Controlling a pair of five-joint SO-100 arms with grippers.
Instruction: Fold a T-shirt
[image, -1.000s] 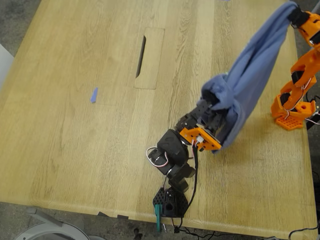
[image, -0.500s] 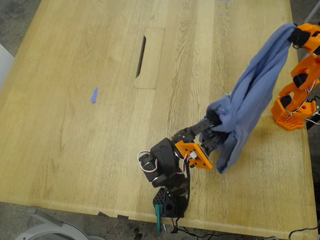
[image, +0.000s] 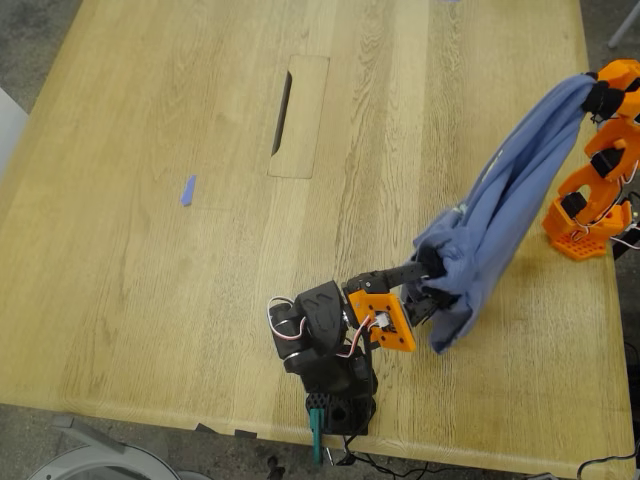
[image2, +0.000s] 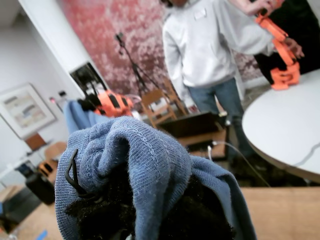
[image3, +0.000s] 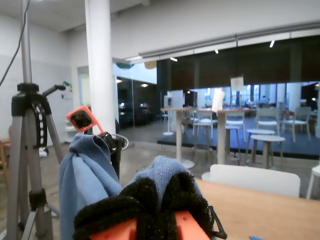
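- Jaws of my first gripper (image: 432, 276) are clamped on a bunched wad of the T-shirt (image: 510, 200). In the first wrist view the black, fuzzy-padded fingers (image2: 105, 210) are almost buried under ribbed blue knit.
- Jaws of my second gripper (image: 598, 95) are likewise closed on a fold of the cloth. The second wrist view shows black padding over orange plastic, with the fabric pinched between.
- Off the table (image: 150, 250), the T-shirt hangs as a thick, twisted rope between the two grippers. In the exterior view it runs from about 2 o'clock down to about 4 o'clock.
- The fabric is a soft, matte periwinkle cotton, heavily creased. A loose lobe droops below my first gripper, and no print can be made out.
- My first arm has a black base and an orange wrist plate, and stands near 6 o'clock in the exterior view. My second arm is all orange and stands at 3 o'clock.
- The table is pale oak with straight grain and has a rectangular inset panel with a dark slot (image: 284, 112) near 12 o'clock.
- A tiny blue scrap (image: 188, 190) lies flat on the wood toward 9 o'clock, well apart from the shirt.
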